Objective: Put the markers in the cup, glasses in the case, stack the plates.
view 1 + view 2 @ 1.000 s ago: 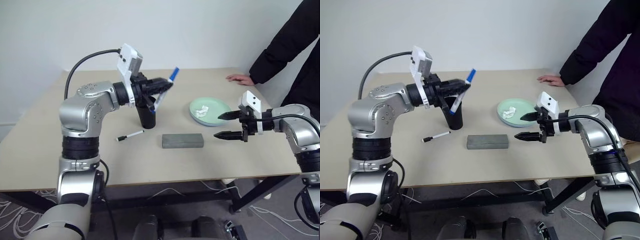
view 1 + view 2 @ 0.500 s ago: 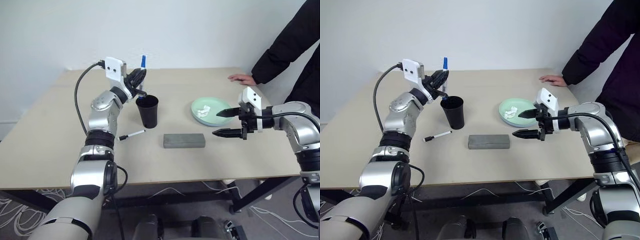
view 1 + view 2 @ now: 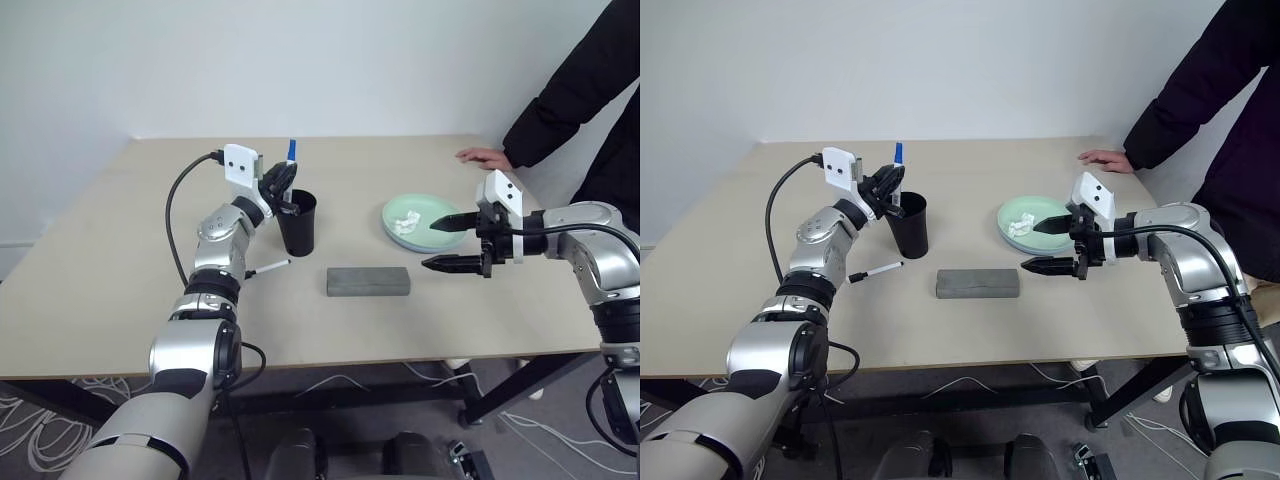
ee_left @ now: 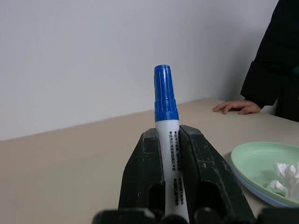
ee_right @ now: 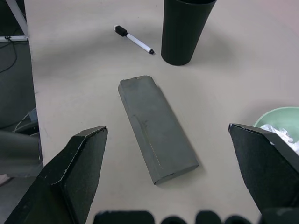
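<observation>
Lowered from above since the earlier frame, the left pincer (image 3: 281, 180) clamps the blue marker (image 4: 166, 121) upright over the cup (image 3: 297, 222), unreleased; the black marker (image 3: 262, 269) lies on the desk (image 3: 90, 300), the case (image 3: 368, 281) is shut, and the right pincer (image 3: 455, 243) gapes empty.

two markers (image 3: 290, 152) (image 3: 262, 269), one cup (image 3: 297, 222), one case (image 3: 368, 281)

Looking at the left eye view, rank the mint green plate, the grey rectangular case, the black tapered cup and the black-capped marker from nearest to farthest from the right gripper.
From the right gripper:
1. Mint green plate, just behind its fingertips, crumpled tissue on it.
2. Grey rectangular case, closed, toward the table's middle.
3. Black tapered cup, further left, by the left gripper.
4. Black-capped marker, lying flat, left of the cup.
</observation>
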